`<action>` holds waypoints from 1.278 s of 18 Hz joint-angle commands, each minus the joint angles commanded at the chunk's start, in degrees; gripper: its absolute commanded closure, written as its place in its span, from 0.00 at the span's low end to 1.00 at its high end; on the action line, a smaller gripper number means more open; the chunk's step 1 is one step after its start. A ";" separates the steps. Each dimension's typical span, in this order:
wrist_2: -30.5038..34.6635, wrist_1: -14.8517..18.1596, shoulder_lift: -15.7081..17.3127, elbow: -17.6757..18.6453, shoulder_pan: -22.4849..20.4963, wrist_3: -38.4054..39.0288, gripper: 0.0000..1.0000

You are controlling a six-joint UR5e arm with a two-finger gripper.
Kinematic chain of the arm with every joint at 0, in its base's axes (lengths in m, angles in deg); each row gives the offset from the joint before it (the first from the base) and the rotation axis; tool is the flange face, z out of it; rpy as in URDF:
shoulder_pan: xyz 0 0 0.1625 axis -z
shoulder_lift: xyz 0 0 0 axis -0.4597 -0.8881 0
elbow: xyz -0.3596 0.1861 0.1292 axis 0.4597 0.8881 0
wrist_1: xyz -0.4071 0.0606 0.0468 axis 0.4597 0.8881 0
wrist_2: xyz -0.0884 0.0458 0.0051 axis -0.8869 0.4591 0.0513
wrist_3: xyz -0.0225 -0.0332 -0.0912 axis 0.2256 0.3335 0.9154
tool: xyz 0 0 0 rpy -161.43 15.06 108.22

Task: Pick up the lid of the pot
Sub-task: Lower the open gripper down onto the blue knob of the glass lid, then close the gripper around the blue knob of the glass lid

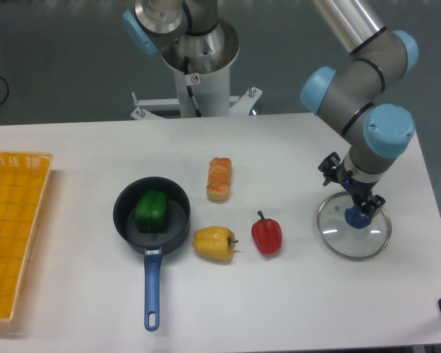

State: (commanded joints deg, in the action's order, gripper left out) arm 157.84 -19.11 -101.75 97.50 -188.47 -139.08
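Note:
The pot lid is a round, see-through disc lying at the right of the table, with a blue knob near its middle. My gripper stands open at the lid's far side, reaching in from the upper right. Its right fingertip overlaps the knob's far edge in this view, while the left one is up and to the left of the knob. I see nothing held between the fingers. Whether the fingertips touch the lid or hover above it, I cannot tell.
Left of the lid lie a red pepper and a yellow one. An orange-brown item is farther back. A black pan with a blue handle holds a green pepper. A yellow-orange crate stands far left.

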 joint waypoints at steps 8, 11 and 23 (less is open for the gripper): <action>-0.09 -1.32 0.00 -0.44 0.26 -4.48 0.00; 0.00 -1.67 -0.53 -0.44 0.35 -7.63 0.00; 1.49 -2.64 -3.95 -1.32 0.35 -12.31 0.00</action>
State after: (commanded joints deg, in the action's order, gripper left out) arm 159.33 -21.74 -105.70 96.18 -188.12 -151.39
